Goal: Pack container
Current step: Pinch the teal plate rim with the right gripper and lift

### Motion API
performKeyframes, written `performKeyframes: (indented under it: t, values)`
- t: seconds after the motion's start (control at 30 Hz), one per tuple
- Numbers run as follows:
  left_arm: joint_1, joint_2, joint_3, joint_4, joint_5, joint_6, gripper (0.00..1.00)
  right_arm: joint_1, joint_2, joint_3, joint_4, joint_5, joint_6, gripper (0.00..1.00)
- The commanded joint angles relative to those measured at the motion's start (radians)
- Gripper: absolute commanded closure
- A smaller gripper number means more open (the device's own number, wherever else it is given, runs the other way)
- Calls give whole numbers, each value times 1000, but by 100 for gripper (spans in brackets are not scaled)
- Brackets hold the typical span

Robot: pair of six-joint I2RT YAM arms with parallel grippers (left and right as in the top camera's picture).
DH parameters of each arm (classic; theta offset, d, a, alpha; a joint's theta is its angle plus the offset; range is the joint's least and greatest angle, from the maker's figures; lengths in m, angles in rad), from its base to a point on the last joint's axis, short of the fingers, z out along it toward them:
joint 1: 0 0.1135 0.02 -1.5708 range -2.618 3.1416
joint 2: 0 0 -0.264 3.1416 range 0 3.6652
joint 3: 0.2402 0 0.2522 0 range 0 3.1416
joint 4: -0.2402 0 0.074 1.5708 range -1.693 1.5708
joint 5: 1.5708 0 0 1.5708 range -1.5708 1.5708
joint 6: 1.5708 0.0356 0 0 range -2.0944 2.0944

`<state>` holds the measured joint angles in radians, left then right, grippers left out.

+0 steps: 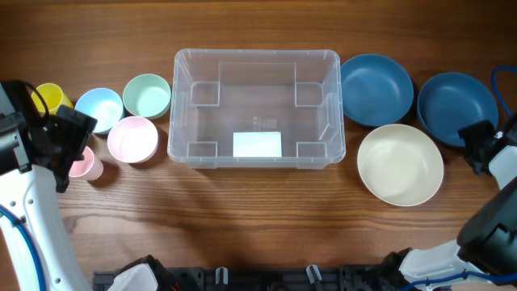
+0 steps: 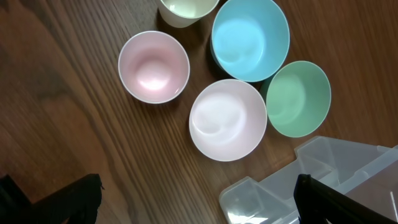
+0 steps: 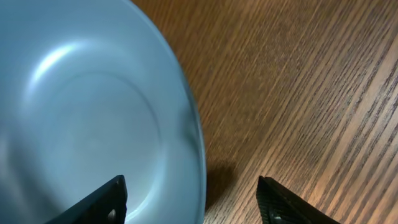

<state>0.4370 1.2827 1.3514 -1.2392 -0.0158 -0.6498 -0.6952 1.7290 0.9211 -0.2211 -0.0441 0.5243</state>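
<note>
Overhead view, entry one: container (image 1: 257,53), clear plastic, centre of the table, holding only its white label (image 1: 257,144).
- At 3 o'clock: near blue bowl (image 1: 376,89), then far blue bowl (image 1: 456,101).
- At 4 o'clock: cream bowl (image 1: 400,164).
- At 9 o'clock: green bowl (image 1: 147,95), light blue bowl (image 1: 98,107), pink bowl (image 1: 132,138).
- Right gripper (image 3: 196,202): fingers spread astride the far blue bowl's rim at its 5 o'clock edge, not visibly touching it.
- Left gripper (image 2: 199,205): fingers spread wide, holding nothing.
- Hazards, judged: a shallow bite on the thin rim could let the bowl slip or tilt. Once lifted, it could knock the cream bowl or catch the container's wall.
</note>
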Motion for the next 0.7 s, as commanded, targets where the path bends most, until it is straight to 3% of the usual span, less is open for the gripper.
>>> performKeyframes:
  t: [0.0,0.23,0.67]
  values:
    - [6,-17,16,0,8,-13,0,2,20,18,16,21,10,36]
    - [6,-17,16,0,8,-13,0,2,20,18,29,20,25,58]
    - [6,-17,16,0,8,-13,0,2,50,18,30,21,29,63]
